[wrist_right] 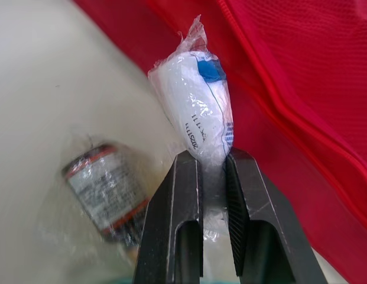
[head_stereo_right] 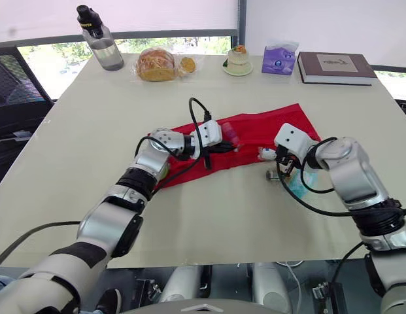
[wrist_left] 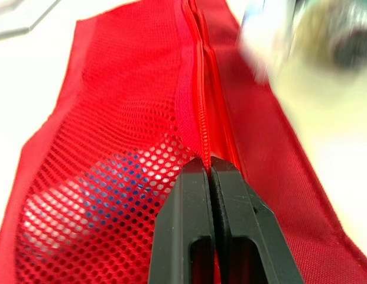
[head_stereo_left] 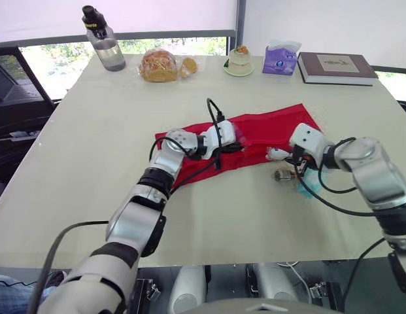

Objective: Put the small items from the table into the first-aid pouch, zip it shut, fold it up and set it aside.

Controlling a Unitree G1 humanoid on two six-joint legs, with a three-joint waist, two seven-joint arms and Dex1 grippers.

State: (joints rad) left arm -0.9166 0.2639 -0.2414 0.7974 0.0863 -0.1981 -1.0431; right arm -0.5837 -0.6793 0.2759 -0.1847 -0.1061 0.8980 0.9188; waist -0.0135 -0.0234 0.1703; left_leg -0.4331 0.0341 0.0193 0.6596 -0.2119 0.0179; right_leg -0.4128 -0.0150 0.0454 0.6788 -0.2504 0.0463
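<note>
Right end effector around wrapped roll, beside red pouch.

L claw pinched closed, R claw clamped, arms reaching fwd

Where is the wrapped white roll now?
The white roll is pinched in the right claw on the robot's right, at the near edge of the red pouch, beside a small vial.
</note>
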